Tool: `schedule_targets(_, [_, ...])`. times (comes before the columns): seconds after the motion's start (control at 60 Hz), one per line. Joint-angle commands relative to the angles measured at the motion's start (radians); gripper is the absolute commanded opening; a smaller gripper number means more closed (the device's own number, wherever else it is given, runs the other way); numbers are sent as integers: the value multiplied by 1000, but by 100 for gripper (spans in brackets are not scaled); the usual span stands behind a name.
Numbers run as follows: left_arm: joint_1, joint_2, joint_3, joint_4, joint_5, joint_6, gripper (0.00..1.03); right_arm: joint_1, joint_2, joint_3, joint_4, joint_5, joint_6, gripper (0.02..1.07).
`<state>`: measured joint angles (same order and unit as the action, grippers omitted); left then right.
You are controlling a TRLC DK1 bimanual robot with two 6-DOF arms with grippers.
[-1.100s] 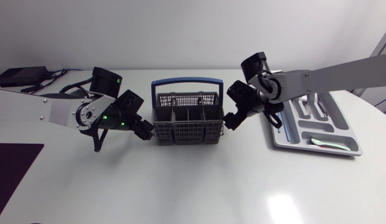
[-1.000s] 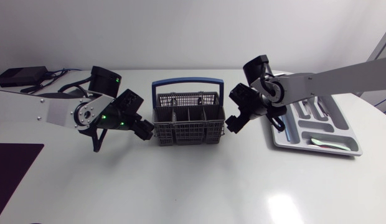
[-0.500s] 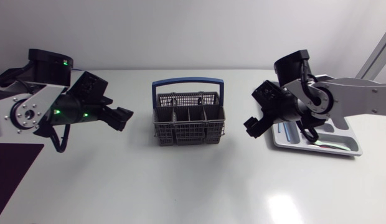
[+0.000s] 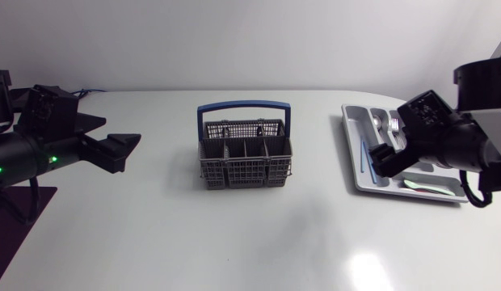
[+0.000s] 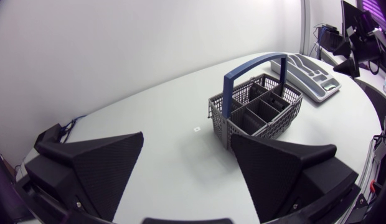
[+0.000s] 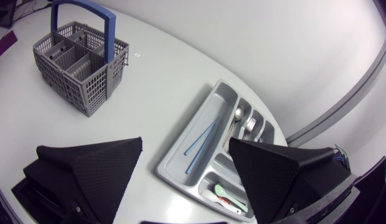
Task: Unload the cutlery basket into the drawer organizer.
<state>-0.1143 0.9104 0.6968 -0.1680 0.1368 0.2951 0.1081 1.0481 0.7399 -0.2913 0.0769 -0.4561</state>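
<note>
Well ahead of the wide-open, empty left gripper [image 5: 188,138] sits the grey mesh cutlery basket [image 4: 244,162] (blue handle upright); the right gripper [image 6: 185,143], likewise open and empty, partly hides the drawer organizer [image 6: 210,107] below

The right gripper [image 6: 186,144] is hovering with fingers [image 6: 99,168] spread; ahead of it the drawer organizer [image 6: 211,99] is holding cutlery [image 6: 250,126], the cutlery basket [image 6: 87,93] standing well apart.

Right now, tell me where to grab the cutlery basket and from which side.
Take the blue handle at the middle of its top bar, coming straight down from above. It stands upright over the cutlery basket, with open space beneath the bar, so the jaws can close across it.
</note>
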Motion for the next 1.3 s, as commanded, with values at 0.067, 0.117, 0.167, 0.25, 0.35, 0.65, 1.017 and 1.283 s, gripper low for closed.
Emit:
schedule_targets(0.067, [18, -74, -62, -10, 3, -37, 98, -76, -142, -74, -12, -25, 37, 102])
schedule_targets(0.117, [19, -105, -76, -10, 3, -43, 98, -104, -183, -91, -11, -34, 45, 102])
schedule_targets(0.167, [18, -128, -91, -13, 3, -45, 98, -136, -237, -112, -8, -60, 45, 102])
schedule_targets(0.25, [15, -163, -115, -18, -5, -43, 98, -173, -327, -165, 12, -85, 39, 102])
schedule_targets(0.35, [5, -255, -163, -2, -34, -37, 98, -212, -424, -220, 21, -129, 36, 102])
schedule_targets(0.65, [18, -430, -316, 73, -40, -60, 98, -204, -642, -386, 103, -118, 109, 102])
schedule_targets(1.017, [55, -617, -464, 110, -78, -152, 98, -160, -829, -549, 190, -99, 269, 102])
schedule_targets(1.283, [82, -752, -571, 137, -105, -218, 98, -128, -964, -667, 252, -85, 384, 102])
